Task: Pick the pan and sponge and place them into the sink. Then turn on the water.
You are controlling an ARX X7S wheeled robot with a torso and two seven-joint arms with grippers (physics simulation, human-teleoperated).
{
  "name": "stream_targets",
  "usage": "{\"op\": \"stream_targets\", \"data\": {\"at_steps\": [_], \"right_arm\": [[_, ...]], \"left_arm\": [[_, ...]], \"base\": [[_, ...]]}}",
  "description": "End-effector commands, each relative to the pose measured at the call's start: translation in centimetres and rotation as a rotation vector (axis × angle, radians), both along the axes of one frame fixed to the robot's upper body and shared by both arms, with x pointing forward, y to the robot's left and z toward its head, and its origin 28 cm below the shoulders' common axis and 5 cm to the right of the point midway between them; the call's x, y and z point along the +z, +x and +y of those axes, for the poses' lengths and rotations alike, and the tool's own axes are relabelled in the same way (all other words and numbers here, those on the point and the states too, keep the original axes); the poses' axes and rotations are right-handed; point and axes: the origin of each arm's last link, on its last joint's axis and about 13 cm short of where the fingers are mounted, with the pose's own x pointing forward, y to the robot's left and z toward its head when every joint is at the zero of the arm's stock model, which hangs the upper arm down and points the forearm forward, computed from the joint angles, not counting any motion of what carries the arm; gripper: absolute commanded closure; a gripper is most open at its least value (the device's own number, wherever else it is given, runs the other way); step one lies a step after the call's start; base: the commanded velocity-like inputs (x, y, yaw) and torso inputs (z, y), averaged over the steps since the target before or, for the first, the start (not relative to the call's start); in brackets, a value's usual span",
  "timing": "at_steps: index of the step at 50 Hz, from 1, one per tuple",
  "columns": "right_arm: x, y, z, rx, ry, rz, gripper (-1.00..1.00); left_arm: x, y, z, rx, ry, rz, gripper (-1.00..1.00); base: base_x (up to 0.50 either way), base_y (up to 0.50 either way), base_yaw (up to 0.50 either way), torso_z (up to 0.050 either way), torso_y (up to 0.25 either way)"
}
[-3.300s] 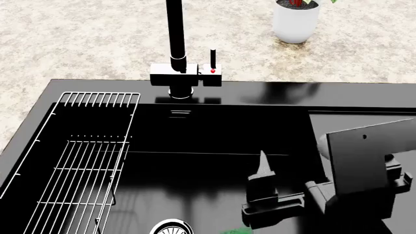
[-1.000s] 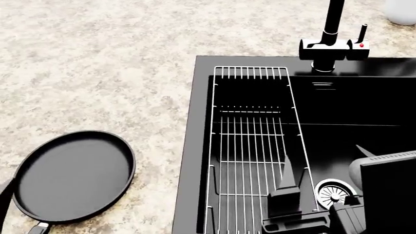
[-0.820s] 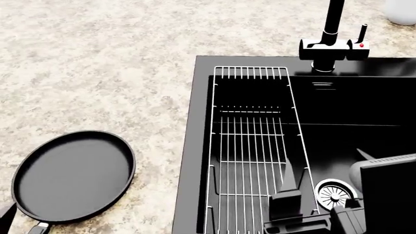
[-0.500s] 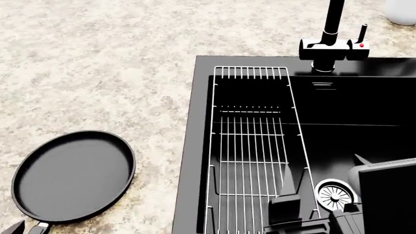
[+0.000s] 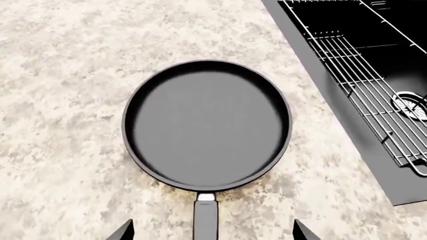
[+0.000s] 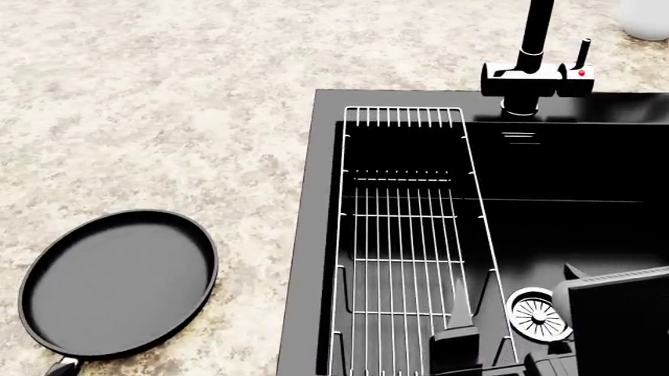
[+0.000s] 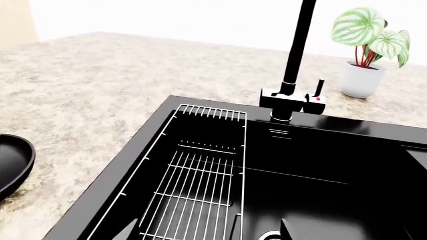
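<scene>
The black pan (image 5: 207, 125) lies flat on the speckled counter to the left of the sink (image 6: 303, 235), its short handle (image 5: 205, 220) pointing toward me. My left gripper (image 5: 212, 231) is open, one fingertip on either side of the handle and apart from it; it is barely in the head view. My right gripper (image 6: 515, 301) hangs open over the basin near the round drain (image 6: 537, 313), holding nothing. In the right wrist view the pan's rim (image 7: 13, 165) shows at the edge. The sponge is out of view. No water runs from the faucet (image 6: 537, 47).
A white wire rack (image 6: 403, 227) spans the basin's left part. The faucet's lever (image 6: 582, 51) with a red dot stands beside the spout. A white pot with a green plant (image 7: 363, 80) sits on the counter behind the sink. Speckled stone counter (image 6: 157, 117) surrounds the pan.
The head view swung left from the faucet to the pan and rack. Since then my left fingertip slid toward the pan's handle, and my right gripper drew slightly back.
</scene>
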Motion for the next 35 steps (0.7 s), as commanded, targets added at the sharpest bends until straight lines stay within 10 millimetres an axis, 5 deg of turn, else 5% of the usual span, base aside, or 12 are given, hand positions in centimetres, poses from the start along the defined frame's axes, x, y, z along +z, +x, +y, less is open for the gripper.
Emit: {"op": "stream_targets", "data": {"at_steps": [1,35], "right_arm": [[-0.3,-0.1,0.0,0.0,0.006,0.008,-1.0],[-0.9,-0.1,-0.1,-0.002,0.013,0.031,-1.0]], "left_arm": [[-0.7,1.3,0.1,0.012,-0.033,0.039,-1.0],[-2.3,3.4,0.2,0.003,-0.055,0.113,-1.0]], "base": [[0.0,0.0,0.0,0.0,0.0],[0.0,0.0,0.0,0.0,0.0]]}}
